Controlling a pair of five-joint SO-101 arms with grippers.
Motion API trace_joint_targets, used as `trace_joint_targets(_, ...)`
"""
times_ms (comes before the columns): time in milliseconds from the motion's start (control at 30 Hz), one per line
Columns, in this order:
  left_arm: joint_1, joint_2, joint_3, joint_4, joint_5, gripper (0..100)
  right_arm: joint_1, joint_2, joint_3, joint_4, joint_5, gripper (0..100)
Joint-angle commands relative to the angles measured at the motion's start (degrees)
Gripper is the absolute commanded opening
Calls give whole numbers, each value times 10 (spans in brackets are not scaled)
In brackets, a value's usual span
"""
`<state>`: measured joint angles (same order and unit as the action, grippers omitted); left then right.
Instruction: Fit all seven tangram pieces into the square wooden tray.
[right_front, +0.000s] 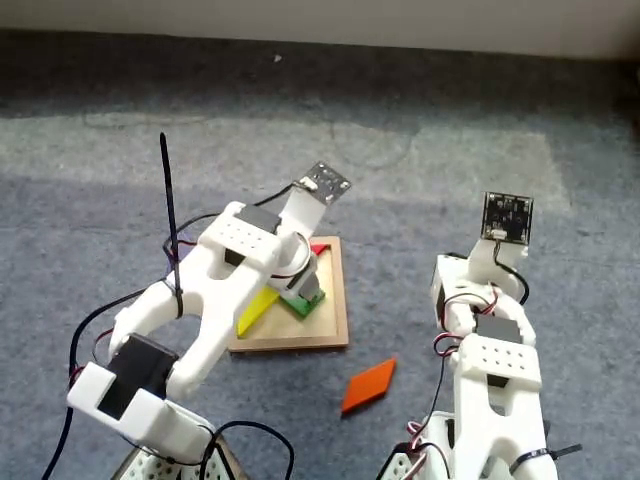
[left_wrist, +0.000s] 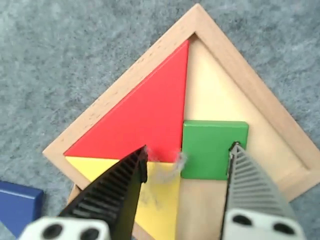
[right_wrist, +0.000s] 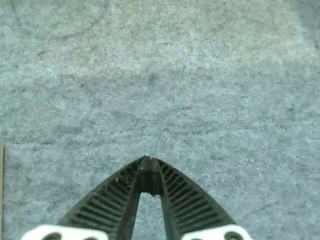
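Note:
The square wooden tray (left_wrist: 235, 62) lies on grey carpet and holds a large red triangle (left_wrist: 142, 112), a green square (left_wrist: 212, 147) and a yellow triangle (left_wrist: 155, 205). My left gripper (left_wrist: 189, 155) hangs open just above the tray, its fingers astride the green square's near edge, holding nothing. In the high view the left arm covers much of the tray (right_front: 338, 300), with the yellow triangle (right_front: 257, 310) and the green square (right_front: 302, 303) peeking out. An orange parallelogram (right_front: 369, 385) lies on the carpet in front of the tray. My right gripper (right_wrist: 148, 165) is shut over bare carpet.
A blue piece (left_wrist: 17, 207) lies on the carpet just outside the tray's corner. A thin black cable tie sticks up from the left arm. The right arm (right_front: 490, 340) sits folded back at the right. Open carpet stretches beyond the tray.

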<state>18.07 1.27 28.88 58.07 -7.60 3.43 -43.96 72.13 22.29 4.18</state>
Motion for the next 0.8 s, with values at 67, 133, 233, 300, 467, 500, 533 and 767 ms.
trace_joint_targets(67, -13, -129, -18, 66, 3, 259, 5, -16, -7, -13, -1, 6)
trace_joint_targets(133, -21, -176, 0, 76, 3, 259, 5, -16, -7, -13, -1, 6)
trace_joint_targets(233, -66, -233, 25, 77, 4, 259, 5, -16, -7, -13, -1, 6)
trace_joint_targets(300, -119, -254, 34, 77, 4, 259, 5, -16, -7, -13, -1, 6)
trace_joint_targets(467, -251, -240, 33, 85, 0, 263, 5, -16, -7, -13, -1, 6)
trace_joint_targets(500, -271, -233, 33, 85, 0, 263, 4, -16, -7, -13, -1, 6)
trace_joint_targets(533, -289, -223, 33, 84, -1, 263, 4, -16, -7, -13, -1, 6)
trace_joint_targets(767, -343, -132, 16, 66, -17, 264, 4, -16, -7, -13, -1, 6)
